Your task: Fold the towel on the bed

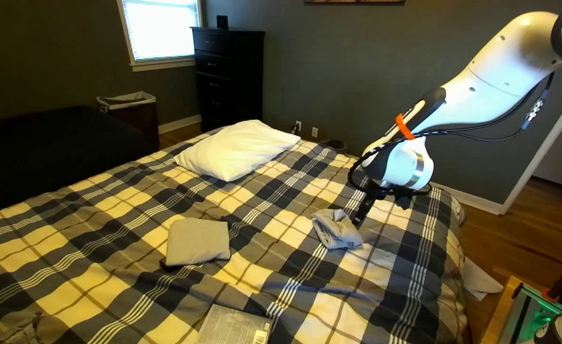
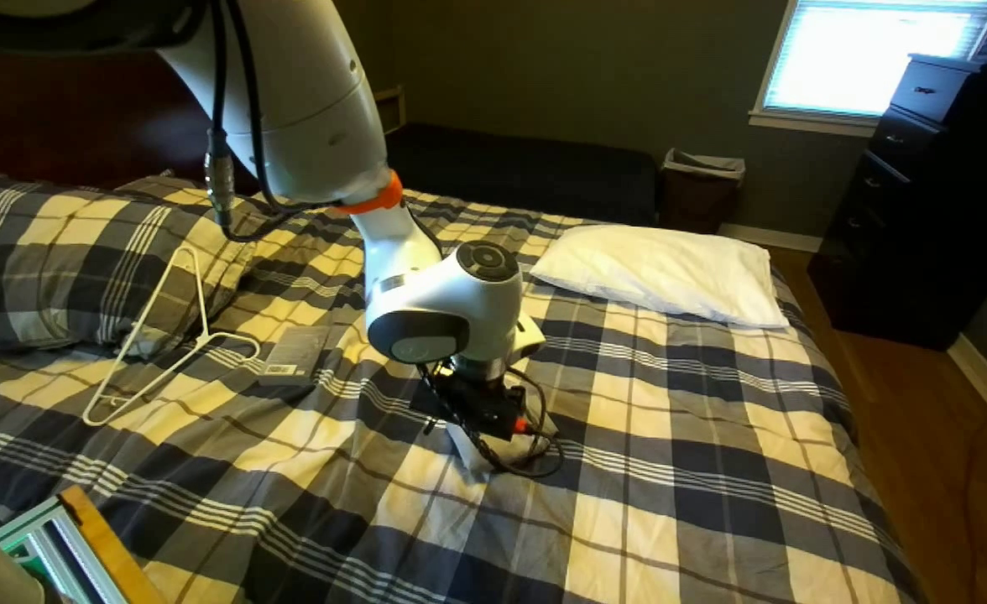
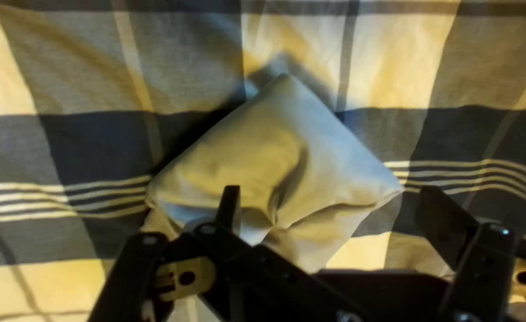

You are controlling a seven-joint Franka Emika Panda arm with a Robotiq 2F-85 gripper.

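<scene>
Gripper (image 3: 330,194), black: its fingers (image 3: 444,226) are standing wide apart, gripping nothing, one overlapping the towel (image 3: 245,152) in the wrist view; contact cannot be told. Towel, grey, rumpled, is lying on the plaid bed (image 1: 281,248). Pillow (image 1: 235,150), white, is resting beyond the towel. Dresser (image 1: 231,76), black, is standing farther beyond the towel.

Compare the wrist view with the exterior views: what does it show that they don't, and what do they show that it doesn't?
Only the wrist view looks down close on the towel, creased near its middle, and clearly shows both jaws, spread apart.

Only the exterior views show the white arm, pillow, dresser, window and bin, plus, each in an exterior view, a folded cloth and a hanger.

All share the towel and the plaid-covered bed.
</scene>
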